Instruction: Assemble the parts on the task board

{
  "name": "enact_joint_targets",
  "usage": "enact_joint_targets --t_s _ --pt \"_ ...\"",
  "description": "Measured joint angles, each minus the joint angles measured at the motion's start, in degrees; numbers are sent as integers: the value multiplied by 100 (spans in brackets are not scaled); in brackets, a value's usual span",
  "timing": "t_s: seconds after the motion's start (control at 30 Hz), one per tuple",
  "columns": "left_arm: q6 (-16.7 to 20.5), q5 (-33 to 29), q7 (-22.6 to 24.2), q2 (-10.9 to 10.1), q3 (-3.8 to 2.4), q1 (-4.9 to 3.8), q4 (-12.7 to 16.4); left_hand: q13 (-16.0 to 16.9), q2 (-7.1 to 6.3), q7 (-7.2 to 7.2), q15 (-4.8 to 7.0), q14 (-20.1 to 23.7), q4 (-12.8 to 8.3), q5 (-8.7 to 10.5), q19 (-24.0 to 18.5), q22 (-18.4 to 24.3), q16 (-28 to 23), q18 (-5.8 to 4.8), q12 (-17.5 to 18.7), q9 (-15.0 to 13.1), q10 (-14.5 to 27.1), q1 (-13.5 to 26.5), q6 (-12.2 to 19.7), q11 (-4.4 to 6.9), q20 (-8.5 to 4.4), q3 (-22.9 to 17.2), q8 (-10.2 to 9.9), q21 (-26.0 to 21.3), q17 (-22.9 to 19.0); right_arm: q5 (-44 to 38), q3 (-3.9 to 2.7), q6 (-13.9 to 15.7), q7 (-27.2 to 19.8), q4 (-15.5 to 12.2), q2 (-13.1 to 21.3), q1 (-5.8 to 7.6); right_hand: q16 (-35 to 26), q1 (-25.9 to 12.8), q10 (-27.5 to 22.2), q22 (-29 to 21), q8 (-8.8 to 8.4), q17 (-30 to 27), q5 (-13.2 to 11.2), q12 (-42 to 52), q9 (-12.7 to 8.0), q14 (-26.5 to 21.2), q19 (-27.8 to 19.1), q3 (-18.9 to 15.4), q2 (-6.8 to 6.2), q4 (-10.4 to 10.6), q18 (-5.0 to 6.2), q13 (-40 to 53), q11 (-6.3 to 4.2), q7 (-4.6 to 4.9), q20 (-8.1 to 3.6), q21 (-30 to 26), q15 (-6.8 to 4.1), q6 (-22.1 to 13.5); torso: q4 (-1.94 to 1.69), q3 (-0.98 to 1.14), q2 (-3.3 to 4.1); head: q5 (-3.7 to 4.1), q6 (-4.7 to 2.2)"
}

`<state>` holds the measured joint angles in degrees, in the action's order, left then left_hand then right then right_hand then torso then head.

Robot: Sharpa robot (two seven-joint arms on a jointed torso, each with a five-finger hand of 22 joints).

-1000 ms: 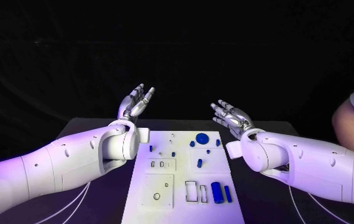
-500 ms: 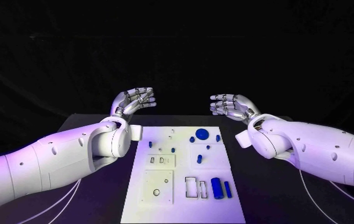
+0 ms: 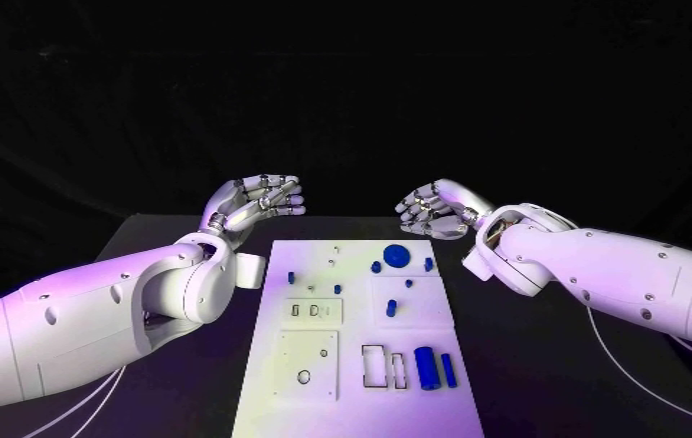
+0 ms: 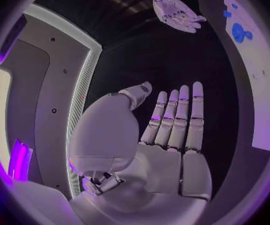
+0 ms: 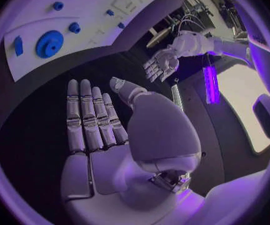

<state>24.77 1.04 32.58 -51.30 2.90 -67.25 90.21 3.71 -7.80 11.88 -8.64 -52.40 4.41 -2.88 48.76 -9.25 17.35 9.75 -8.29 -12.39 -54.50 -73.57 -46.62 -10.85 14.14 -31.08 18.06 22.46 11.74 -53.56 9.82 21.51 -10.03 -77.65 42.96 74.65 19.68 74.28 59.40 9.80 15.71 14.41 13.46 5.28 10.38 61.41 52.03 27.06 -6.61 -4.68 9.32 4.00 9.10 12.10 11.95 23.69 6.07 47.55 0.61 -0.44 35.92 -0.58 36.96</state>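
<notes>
The white task board point(image 3: 433, 308) lies lengthwise in the middle of the black table. On it sit blue parts: a round disc point(image 3: 395, 254) at the far end, a small peg point(image 3: 391, 308) mid-board, and a thick cylinder point(image 3: 424, 367) with a slim one point(image 3: 447, 370) at the near right. My left hand point(image 3: 257, 198) hovers above the table's far left, beyond the board's corner. My right hand point(image 3: 437, 208) hovers past the far right corner. Both hold nothing. The wrist views show the left hand's fingers point(image 4: 178, 115) and the right hand's fingers point(image 5: 91, 115) partly bent.
Recessed slots and outlines mark the board's near half point(image 3: 310, 363). Black table point(image 3: 548, 358) runs along both sides of the board. The right wrist view shows the board point(image 5: 85, 15) with the disc point(image 5: 49, 43) and my left hand point(image 5: 159, 65). The left wrist view shows my right hand point(image 4: 175, 10).
The right hand has tipped over from fingers pointing up to fingers reaching forward, palm down, and both hands have drawn a little closer together above the far end of the board.
</notes>
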Motion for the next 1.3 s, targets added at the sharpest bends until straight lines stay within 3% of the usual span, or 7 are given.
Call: enact_joint_targets --t_s 0.13,0.2,0.27,0.57,0.7,1.07,1.3 --pt "-73 17 -35 -138 -17 -34 278 0 2 0 -9 9 0 0 0 8 -10 0 13 2 0 2 0 0 0 0 -9 0 0 -776 -7 -157 420 -105 -33 97 537 -2 71 331 0 431 42 13 43 350 193 -64 -41 -64 1 56 -70 -51 -153 536 -140 128 -24 -10 113 25 -34" --pt "-99 10 -51 -199 -22 -44 400 0 2 0 -9 9 0 0 0 13 -33 0 32 10 0 2 0 0 0 0 -9 0 0 -1112 -8 -216 610 -172 -45 133 1607 -40 121 983 0 1197 65 287 132 811 399 -140 -157 -54 2 201 -168 -148 -359 1511 -336 284 -39 -17 174 49 -58" --pt "-127 -16 -67 -258 -36 -55 520 0 2 0 -30 30 0 0 0 16 -41 0 39 11 1 2 0 -1 0 0 -29 0 0 -1476 -8 -279 820 -259 -61 175 2071 -38 140 1274 0 1498 143 441 173 976 469 -138 -155 -40 2 278 -225 -188 -429 1946 -407 324 -52 -24 223 72 -75" --pt "-164 -120 -105 -368 -70 -121 735 1 -25 0 -43 86 -16 1 -22 37 -99 -1 102 28 24 28 0 -24 21 16 -66 -22 -1 -2553 -8 -525 1389 -459 -170 261 2935 -96 -46 1772 0 1937 59 649 284 1282 539 41 -248 88 1 368 -264 -221 -458 2589 -448 418 -115 -62 422 165 -108" --pt "-160 -104 -117 -390 -74 -156 749 1 -24 0 -48 91 -16 1 -22 44 -99 -1 102 27 24 28 0 -23 21 16 -66 -22 -4 -2896 -5 -618 1519 -478 -213 270 3378 -126 -107 2400 0 2220 37 706 325 1460 877 95 -278 142 1 390 -265 -221 -456 3093 -458 418 -141 -76 490 171 -93" --pt "-144 7 -155 -396 -77 -196 764 1 -24 0 -69 112 -15 1 -43 61 -155 -1 165 41 23 28 0 -63 42 16 -90 -44 -6 -3390 17 -816 1706 -469 -335 252 4191 -166 -308 3391 0 3044 14 728 361 1731 1347 142 -360 190 0 396 -259 -236 -447 3801 -446 366 -192 -97 577 168 -91" --pt "-112 31 -157 -396 -77 -209 763 1 -47 0 -49 132 -31 1 -43 66 -155 -1 165 41 23 50 0 -63 42 32 -90 -44 -6 -3587 30 -971 1830 -461 -393 219 4667 -187 -383 4057 0 3610 14 753 393 1976 1710 132 -382 248 -163 396 -275 -273 -455 4248 -464 329 -208 -99 609 159 -96"
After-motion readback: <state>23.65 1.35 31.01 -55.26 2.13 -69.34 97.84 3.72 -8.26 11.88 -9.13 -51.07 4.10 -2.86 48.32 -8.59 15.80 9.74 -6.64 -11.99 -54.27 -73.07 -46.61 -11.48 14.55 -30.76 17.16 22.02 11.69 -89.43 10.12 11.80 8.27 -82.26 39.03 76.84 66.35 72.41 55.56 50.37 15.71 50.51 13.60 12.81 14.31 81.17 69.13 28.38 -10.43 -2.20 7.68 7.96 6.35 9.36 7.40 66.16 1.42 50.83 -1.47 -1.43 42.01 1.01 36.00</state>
